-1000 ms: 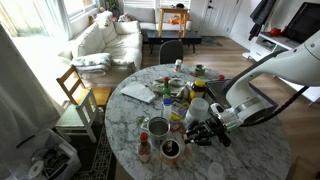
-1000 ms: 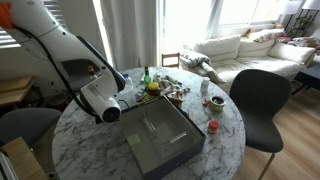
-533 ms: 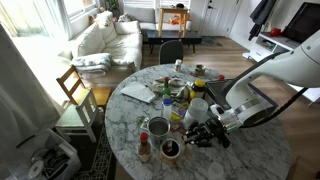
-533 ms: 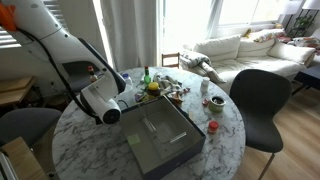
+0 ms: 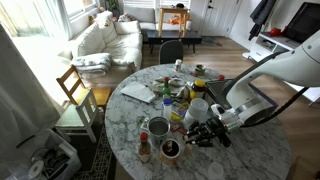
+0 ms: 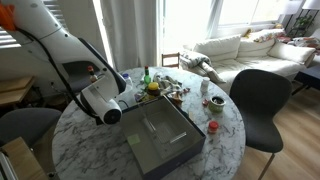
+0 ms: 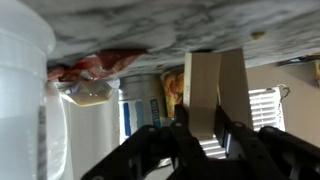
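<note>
In the wrist view my gripper is shut on a tan flat box, its two dark fingers pressing the box's sides. The picture stands upside down, with the marble tabletop along its top. Beyond the box stand a bottle with a blue label, a red and orange snack packet and a white container. In an exterior view the gripper hangs low over the round marble table, beside a cluster of bottles and cans. The held box is hidden there.
A tin can, a dark cup and a small bottle stand close to the gripper. A grey tray lies mid-table. A red cup sits near the edge. A black chair and a wooden chair flank the table.
</note>
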{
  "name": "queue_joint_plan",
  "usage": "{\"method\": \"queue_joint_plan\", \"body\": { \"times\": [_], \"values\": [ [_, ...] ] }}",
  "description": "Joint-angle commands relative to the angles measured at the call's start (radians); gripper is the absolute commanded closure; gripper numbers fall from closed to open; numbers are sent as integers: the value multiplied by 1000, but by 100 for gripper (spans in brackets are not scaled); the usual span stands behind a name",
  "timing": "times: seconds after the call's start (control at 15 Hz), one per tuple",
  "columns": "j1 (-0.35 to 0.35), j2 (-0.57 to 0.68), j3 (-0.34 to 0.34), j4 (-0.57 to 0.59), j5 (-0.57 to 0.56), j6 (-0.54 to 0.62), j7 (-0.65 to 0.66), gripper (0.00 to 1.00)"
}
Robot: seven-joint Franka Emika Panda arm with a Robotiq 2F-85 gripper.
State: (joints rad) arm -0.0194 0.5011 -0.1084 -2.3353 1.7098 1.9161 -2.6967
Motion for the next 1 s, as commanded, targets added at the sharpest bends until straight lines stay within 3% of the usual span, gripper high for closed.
{"method": "queue_joint_plan", "body": {
  "times": [0.0,0.67,0.93],
  "values": [
    [-7,16,-23,-26,-54,12,-1,92],
    [-14,5,-39,-41,-90,32,33,92],
    [-19,-5,-31,-38,-38,25,-37,92]
  ]
}}
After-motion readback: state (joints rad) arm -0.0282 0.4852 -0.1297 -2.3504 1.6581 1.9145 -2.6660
